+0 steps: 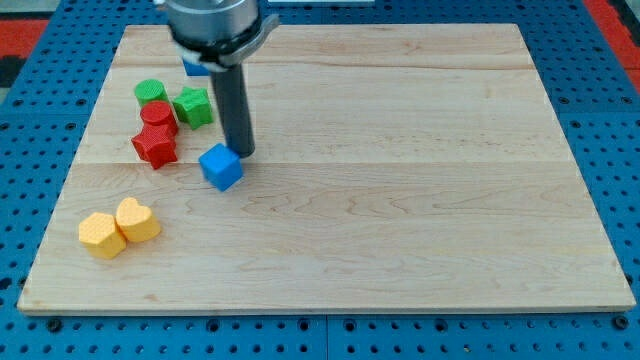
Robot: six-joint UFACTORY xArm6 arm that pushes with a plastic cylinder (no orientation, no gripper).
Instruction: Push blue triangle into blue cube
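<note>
Nearest you, at the view's bottom left, sit two yellow blocks touching each other: a yellow hexagon-like block [101, 235] and a yellow heart [138, 219]. They are well clear of the job.

Moving up the surface [400, 200], you meet the blue cube [221, 166], standing alone left of centre. Your tool is a bare rod with nothing to spread or pinch, and my tip [242, 152] sits just beside the cube, at its upper right corner, close enough that contact cannot be ruled out.

To the view's left of the cube lies a cluster: a red star [154, 147], a red block [158, 117] behind it, a green star [192, 105] and a green cylinder [150, 92].

Farthest back, the blue triangle [196, 67] is mostly hidden behind the arm's body; you see only a blue and white sliver near the top left edge.

The point to weigh: the triangle lies up and to the left of the tip, and the cube lies down the view from it. You would likely need the tip behind the triangle, on its top side, to drive it downward. The green star stands close to that path on the left.
</note>
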